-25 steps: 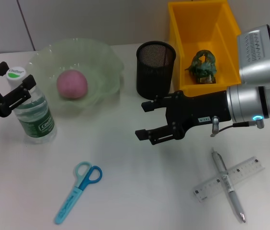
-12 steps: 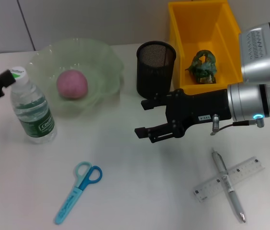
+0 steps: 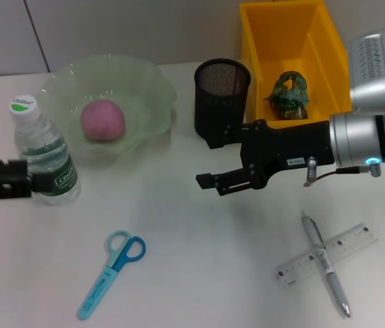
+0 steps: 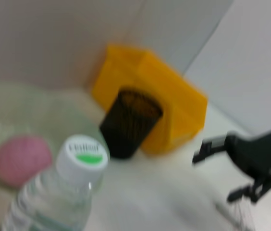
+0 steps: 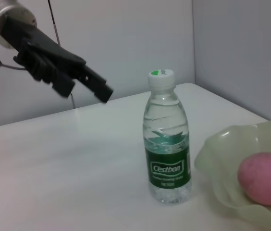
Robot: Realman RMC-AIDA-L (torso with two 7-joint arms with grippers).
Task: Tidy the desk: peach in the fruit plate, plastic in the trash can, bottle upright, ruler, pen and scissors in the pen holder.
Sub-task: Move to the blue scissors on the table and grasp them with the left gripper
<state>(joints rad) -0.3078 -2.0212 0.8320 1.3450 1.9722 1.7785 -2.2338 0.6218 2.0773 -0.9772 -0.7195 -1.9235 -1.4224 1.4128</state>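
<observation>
The bottle (image 3: 42,154) stands upright on the desk (image 3: 192,239), free of both grippers. My left gripper (image 3: 32,183) is open, held high beside the bottle at the left edge, and also shows as left gripper (image 5: 97,79). The peach (image 3: 102,119) lies in the fruit plate (image 3: 155,85). My right gripper (image 3: 209,162) hangs open and empty just in front of the pen holder (image 3: 222,96). Green crumpled plastic (image 3: 288,94) sits in the trash can (image 3: 267,41). The scissors (image 3: 110,273) lie near the front. The pen (image 3: 334,283) lies crossed over the ruler (image 3: 356,239) at front right.
The trash can stands right beside the pen holder at the back. A wall runs behind the desk. Bare tabletop lies between the scissors and the pen and ruler.
My left gripper has come off the bottle's cap and moved back at about the same height. The bottle stays upright. My right gripper has barely shifted.
</observation>
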